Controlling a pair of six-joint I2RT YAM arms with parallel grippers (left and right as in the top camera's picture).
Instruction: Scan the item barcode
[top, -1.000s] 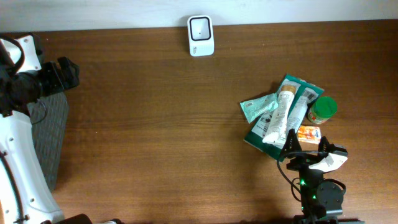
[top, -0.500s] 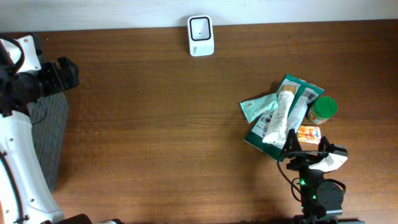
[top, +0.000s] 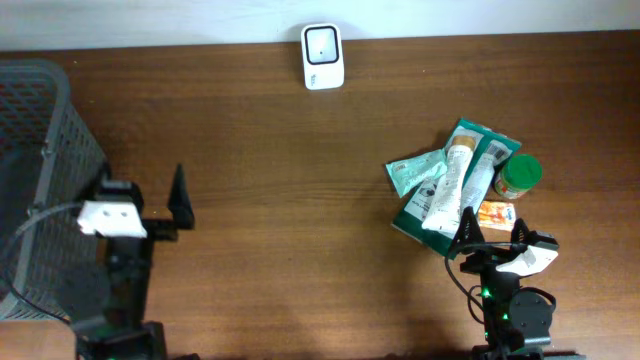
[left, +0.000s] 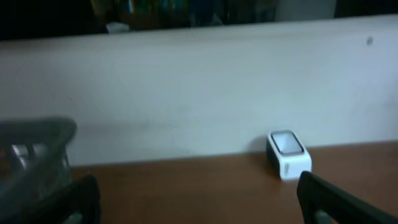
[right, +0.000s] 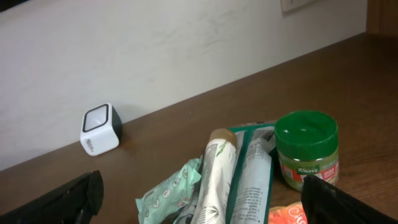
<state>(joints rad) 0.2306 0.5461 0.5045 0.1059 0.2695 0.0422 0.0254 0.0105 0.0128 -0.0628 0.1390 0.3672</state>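
Beside the grey wire-mesh basket my left hand hangs wide open and empty; the white boxy barcode scanner sits at the tabletop's back edge. At right the items lie heaped, crinkly mint packet, smooth tube, green-lidded Knorr jar, just ahead of my right hand, also open and empty. They overlap, so I judge a pinch could snag two or roll the round jar.

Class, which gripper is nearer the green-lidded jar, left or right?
Right. The right gripper sits just below the green-lidded jar in the overhead view; the left gripper is far across the table, beside the mesh basket.
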